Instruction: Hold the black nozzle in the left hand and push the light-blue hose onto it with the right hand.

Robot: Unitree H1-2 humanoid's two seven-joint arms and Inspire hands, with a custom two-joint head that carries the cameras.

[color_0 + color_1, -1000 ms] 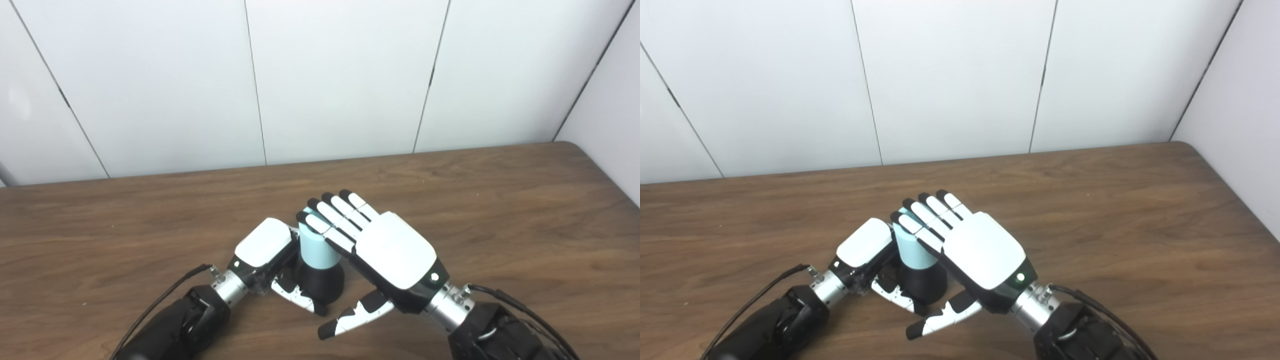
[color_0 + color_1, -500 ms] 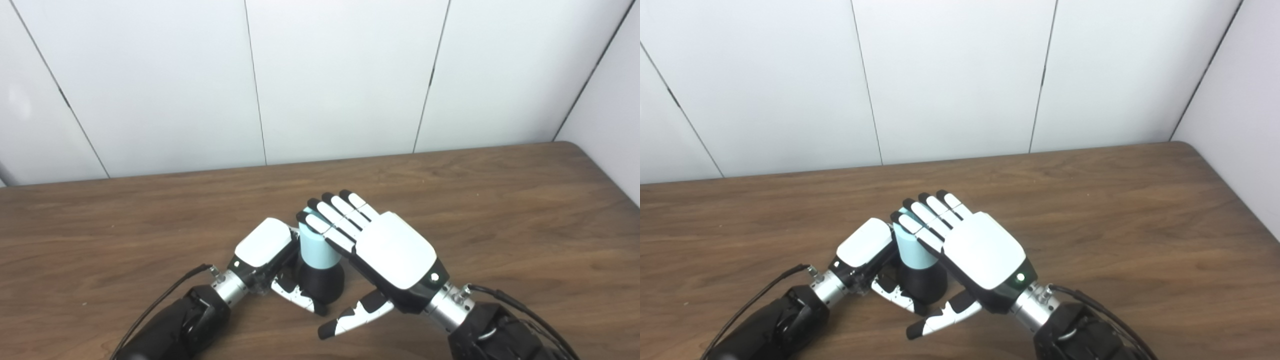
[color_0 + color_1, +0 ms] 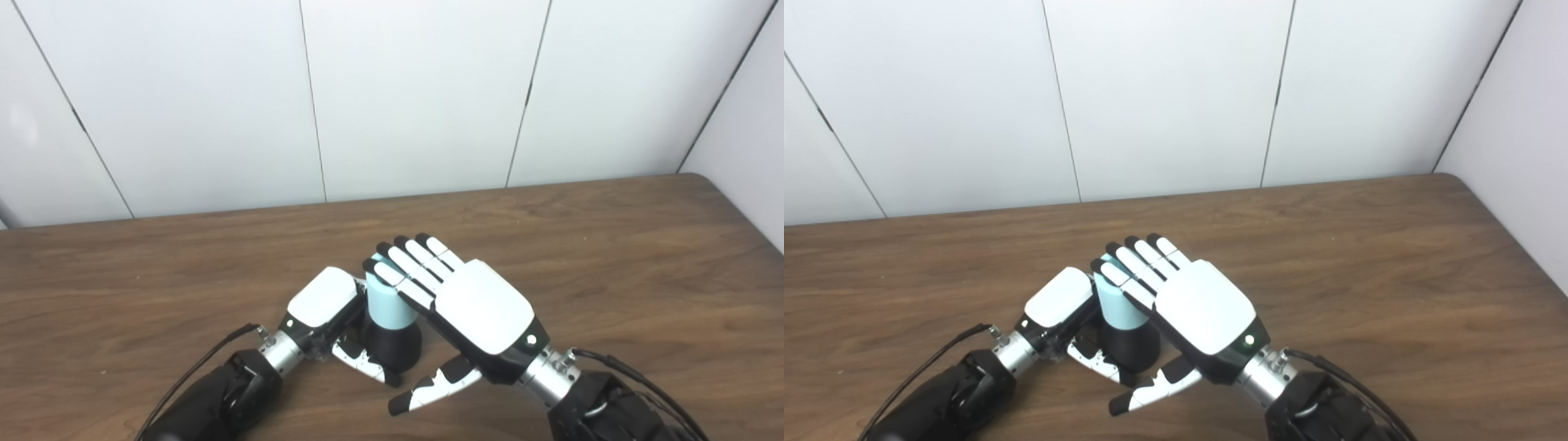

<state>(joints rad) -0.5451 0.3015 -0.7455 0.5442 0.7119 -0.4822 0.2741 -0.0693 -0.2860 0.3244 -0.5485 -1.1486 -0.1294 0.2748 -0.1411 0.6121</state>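
Standing upright on the wooden counter [image 3: 612,257], near its front edge, the light-blue hose [image 3: 387,306] sits on top of the black nozzle [image 3: 395,346]; its lower end meets the nozzle's wider black body with no gap visible. Judgement: the push-on looks largely done, though how deep the hose is seated cannot be read from either view.

Left hand [image 3: 324,303]: wrapped around the nozzle from the left, thumb across the front of the black base, so clamped on the nozzle. Right hand [image 3: 471,306]: fingers [image 3: 407,269] extended and together, lying flat over the hose's top end, thumb hanging free below, away from the hose. It presses rather than grips; nothing is enclosed.

Left to do, by judgement: confirm seating, then lift the right hand away.

View differences: left eye view shows more of the nozzle's base clear of the right palm. Right eye view has the palm overlapping the nozzle's right side, but shows slightly more of the hose's top rim beside the fingertips.
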